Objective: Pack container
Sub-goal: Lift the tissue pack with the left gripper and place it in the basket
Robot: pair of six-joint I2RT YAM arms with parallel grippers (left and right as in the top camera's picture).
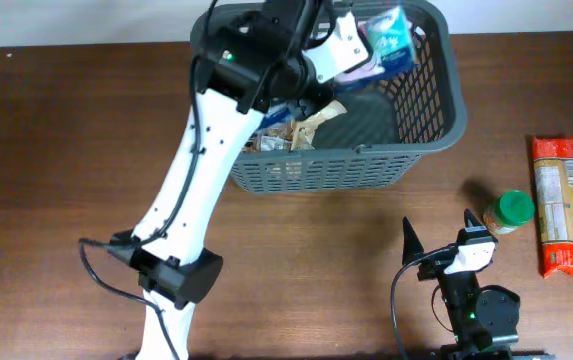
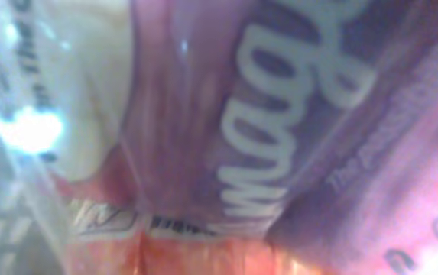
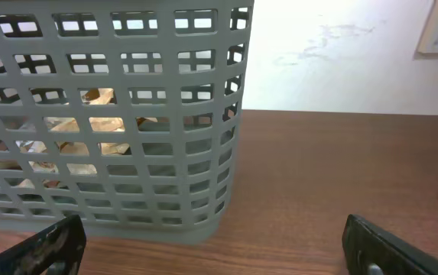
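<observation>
Left claw [image 1: 354, 55]: clenched on purple packet [image 2: 280, 114], white lettering blurred, over container [image 1: 346, 170].
Right claw [image 1: 438, 228]: released, lower right.

Brown wooden table [image 1: 56, 150]: grey basket [image 1: 346, 172], green-lidded jar [image 1: 511, 211], orange packet [image 1: 562, 206].

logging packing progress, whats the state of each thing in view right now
container, upright, partly filled
left gripper, over container, purple packet right against it, grip unclear
right gripper, open, empty, well above the table
green-lidded jar, upright, lid on, outside container
red packet, lying flat, outside container
</observation>
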